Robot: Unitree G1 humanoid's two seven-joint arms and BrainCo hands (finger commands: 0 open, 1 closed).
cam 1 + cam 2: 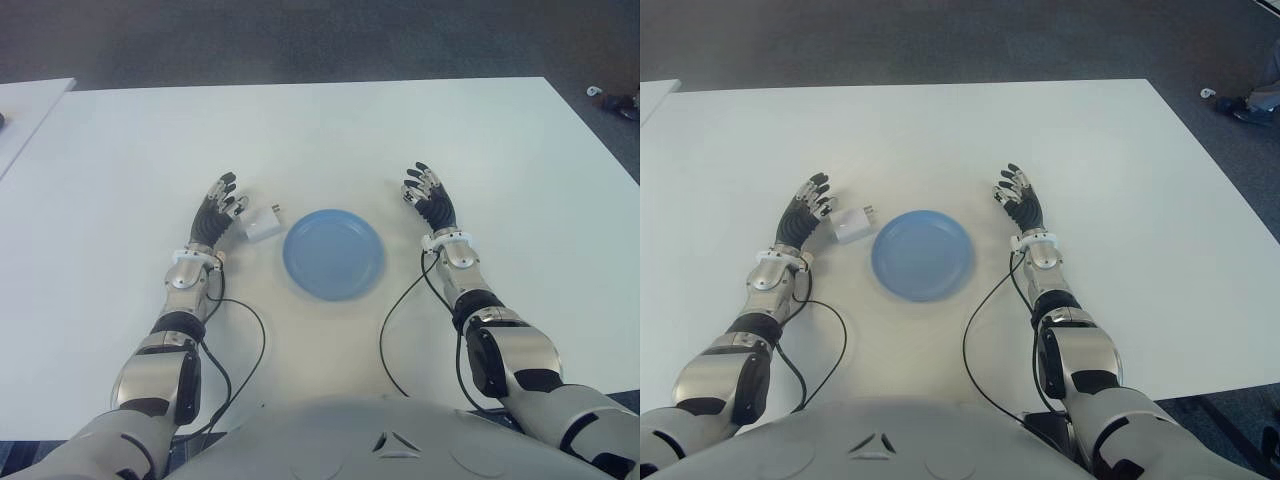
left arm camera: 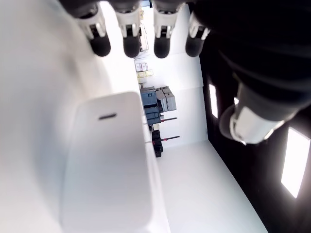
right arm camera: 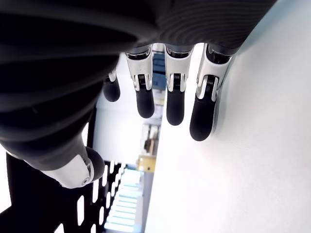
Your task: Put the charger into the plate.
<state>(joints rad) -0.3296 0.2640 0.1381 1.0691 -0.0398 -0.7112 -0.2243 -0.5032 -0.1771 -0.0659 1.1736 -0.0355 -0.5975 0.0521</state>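
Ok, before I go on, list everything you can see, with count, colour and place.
charger: one, white, on the table just left of the plate, beside the left robot hand's fingers, not grasped.
plate: one, blue, centre of the table, nothing in it.
table: one, white, in front of the robot.
second table: one, white, far left edge.
left robot hand: one, black and silver, left of the charger, fingers open.
right robot hand: one, black and silver, right of the plate, open, holding nothing.
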